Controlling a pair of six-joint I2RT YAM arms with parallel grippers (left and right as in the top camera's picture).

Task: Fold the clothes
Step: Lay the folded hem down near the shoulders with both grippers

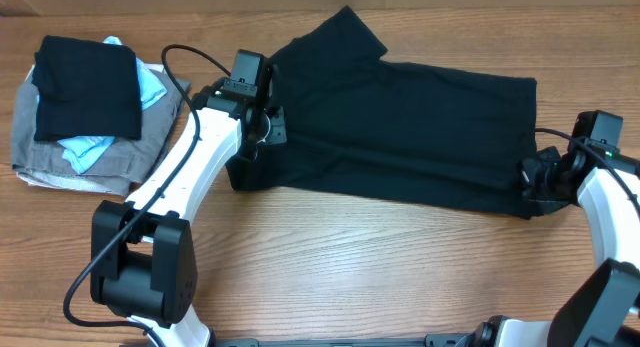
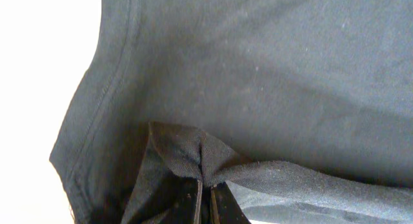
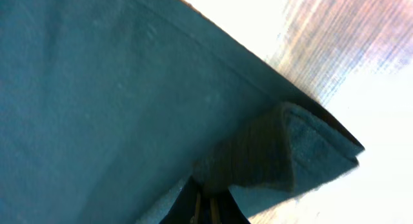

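The black T-shirt point(image 1: 400, 127) lies spread across the middle of the wooden table, folded lengthwise, one sleeve pointing to the far side. My left gripper point(image 1: 262, 127) is shut on the shirt's left edge; the left wrist view shows its jaws point(image 2: 205, 192) pinching a bunched fold of black fabric point(image 2: 258, 75). My right gripper point(image 1: 530, 182) is shut on the shirt's right front corner; the right wrist view shows its jaws point(image 3: 204, 201) pinching a folded corner point(image 3: 290, 153). The neck label is hidden.
At the far left stands a stack of folded garments: a white one at the bottom, a grey one, a light-blue one point(image 1: 150, 87), and a folded black one point(image 1: 85, 87) on top. Bare wooden table point(image 1: 350, 257) lies in front of the shirt.
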